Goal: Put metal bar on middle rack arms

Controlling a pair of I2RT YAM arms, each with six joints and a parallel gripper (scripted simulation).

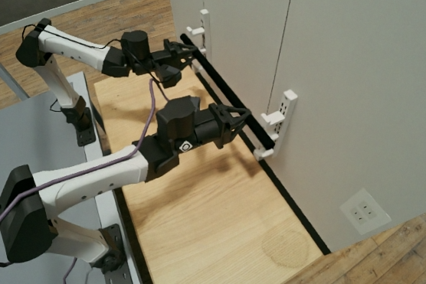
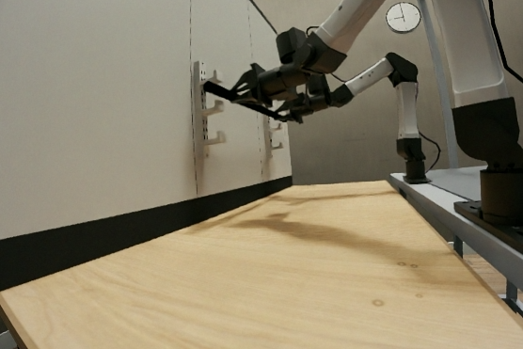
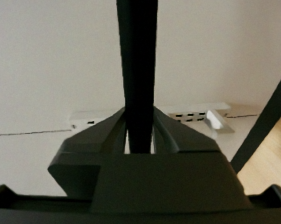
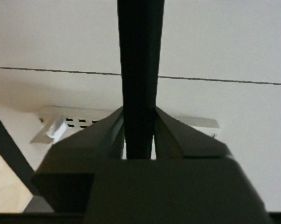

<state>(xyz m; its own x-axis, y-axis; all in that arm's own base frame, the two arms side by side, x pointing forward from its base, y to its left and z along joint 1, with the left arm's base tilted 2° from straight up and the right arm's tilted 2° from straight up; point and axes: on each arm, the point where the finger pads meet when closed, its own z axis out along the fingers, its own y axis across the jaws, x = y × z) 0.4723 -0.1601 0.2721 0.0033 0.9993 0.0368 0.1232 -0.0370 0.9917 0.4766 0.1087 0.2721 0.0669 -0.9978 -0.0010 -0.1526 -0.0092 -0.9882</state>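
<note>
Light wood tabletop (image 1: 214,209) (image 2: 263,276) w/ arm shadows & faint round mark (image 1: 285,248).

I see a pale wall panel (image 1: 345,60) (image 2: 94,73) with dark seams, outlet plate low, wood-plank floor (image 1: 398,255). Round clock (image 2: 403,17) on the grey back wall (image 2: 348,153); light source unclear, maybe overhead.
</note>
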